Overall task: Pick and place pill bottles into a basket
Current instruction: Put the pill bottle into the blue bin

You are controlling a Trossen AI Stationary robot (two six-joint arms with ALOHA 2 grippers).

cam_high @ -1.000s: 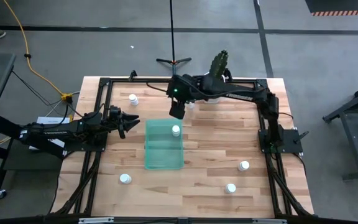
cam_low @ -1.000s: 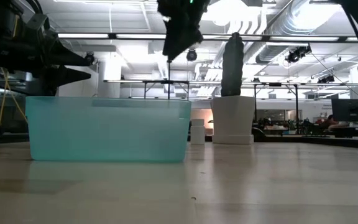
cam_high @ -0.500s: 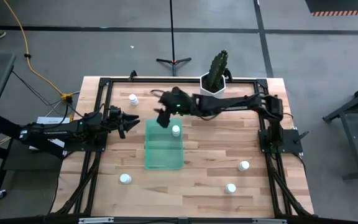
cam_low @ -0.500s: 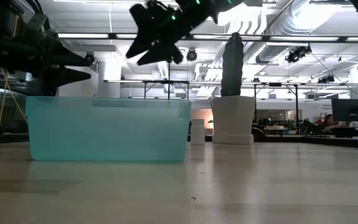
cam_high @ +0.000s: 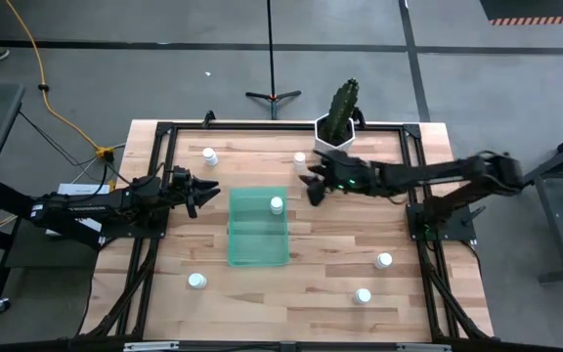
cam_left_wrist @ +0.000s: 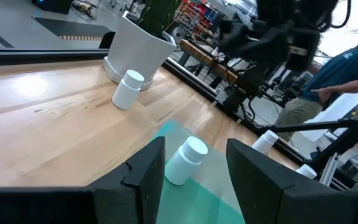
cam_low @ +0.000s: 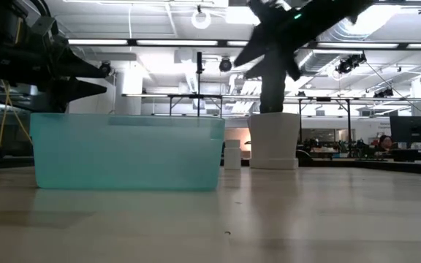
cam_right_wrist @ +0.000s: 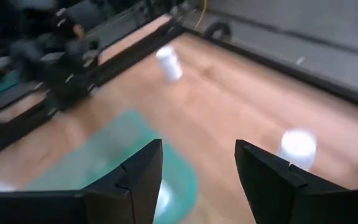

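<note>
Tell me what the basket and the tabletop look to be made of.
The basket looks like translucent green plastic: the low view shows light passing through its walls. The tabletop appears to be light butcher-block wood, with visible plank strips and grain, somewhat glossy finish.

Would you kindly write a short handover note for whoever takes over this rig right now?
Right gripper: jaws open and empty, above the table between the basket and the cactus pot.
Left gripper: jaws open and empty, waiting just off the basket's left side.
Done: one pill bottle lies in the basket.
Left: five bottles on the table: far-left, beside the cactus pot, near-left, and two near-right.
</note>
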